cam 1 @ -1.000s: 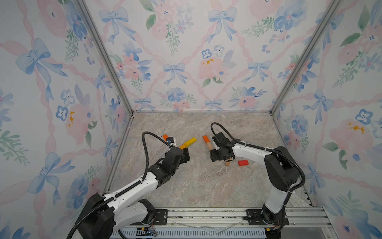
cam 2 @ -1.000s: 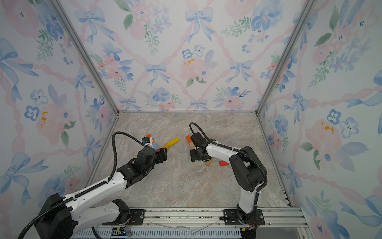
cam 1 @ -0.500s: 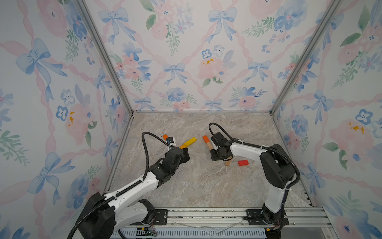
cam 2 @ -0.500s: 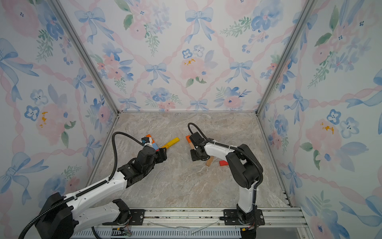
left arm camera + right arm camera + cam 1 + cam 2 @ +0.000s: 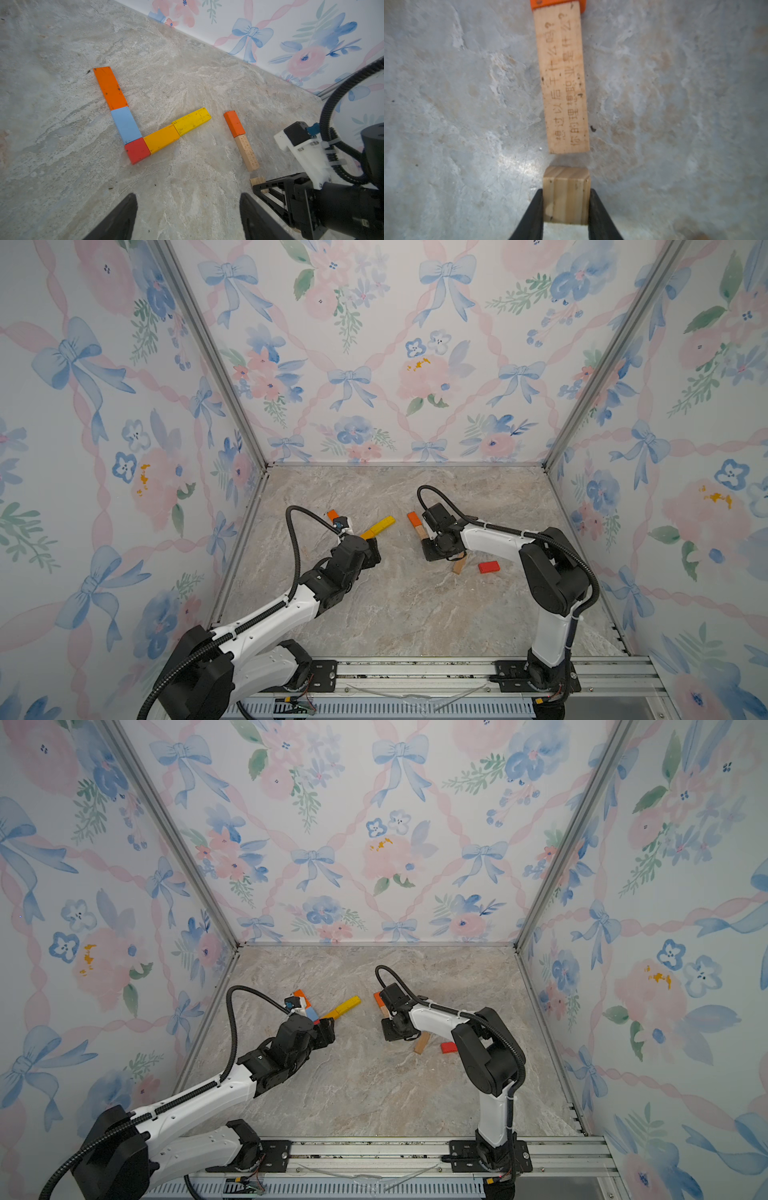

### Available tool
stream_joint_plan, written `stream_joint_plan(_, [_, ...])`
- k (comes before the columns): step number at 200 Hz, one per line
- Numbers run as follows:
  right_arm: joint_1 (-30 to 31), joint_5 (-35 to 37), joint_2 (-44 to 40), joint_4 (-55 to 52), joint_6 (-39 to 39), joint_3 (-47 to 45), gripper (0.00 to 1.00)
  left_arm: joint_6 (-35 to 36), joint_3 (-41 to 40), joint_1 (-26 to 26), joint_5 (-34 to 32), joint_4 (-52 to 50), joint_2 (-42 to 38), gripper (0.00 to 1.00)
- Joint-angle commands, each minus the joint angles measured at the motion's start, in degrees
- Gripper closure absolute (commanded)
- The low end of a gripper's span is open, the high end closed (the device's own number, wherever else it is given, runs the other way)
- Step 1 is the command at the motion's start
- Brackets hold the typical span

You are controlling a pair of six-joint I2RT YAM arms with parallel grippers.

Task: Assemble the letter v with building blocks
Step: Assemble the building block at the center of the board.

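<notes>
Flat building blocks (image 5: 125,124), painted or plain tan

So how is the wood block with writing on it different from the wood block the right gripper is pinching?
The written block has characters burnt into its face; the plain block shows only striped grain. The written block lies free, one end touching an orange block; the plain block is pinched by the right gripper. Both are bare tan wood, in line, with a gap between.

Marble tabletop (image 5: 395,614): building blocks (image 5: 162,138) (red block (image 5: 488,567) apart).
</notes>
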Motion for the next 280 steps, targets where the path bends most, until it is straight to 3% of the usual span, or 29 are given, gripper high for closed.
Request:
stream_joint_plan(1, [-0.9, -0.1, 1.8, -2.4, -2.2, 1.4, 0.74, -0.8, -0.8, 0.4, -0.1, 0.3, 0.5, 0.20])
stream_joint_plan(91, [-2.5, -1.3, 1.4, -3.3, -6.8, 2.2, 0.76, -0.6, -1.0, 0.7, 0.3, 0.7, 0.9, 0.21])
stream_joint_plan(280, [-3.5, -3.8, 3.6, -2.5, -6.9, 4.5, 0.73, -0.6, -1.2, 1.2, 1.1, 0.7, 1.6, 0.20])
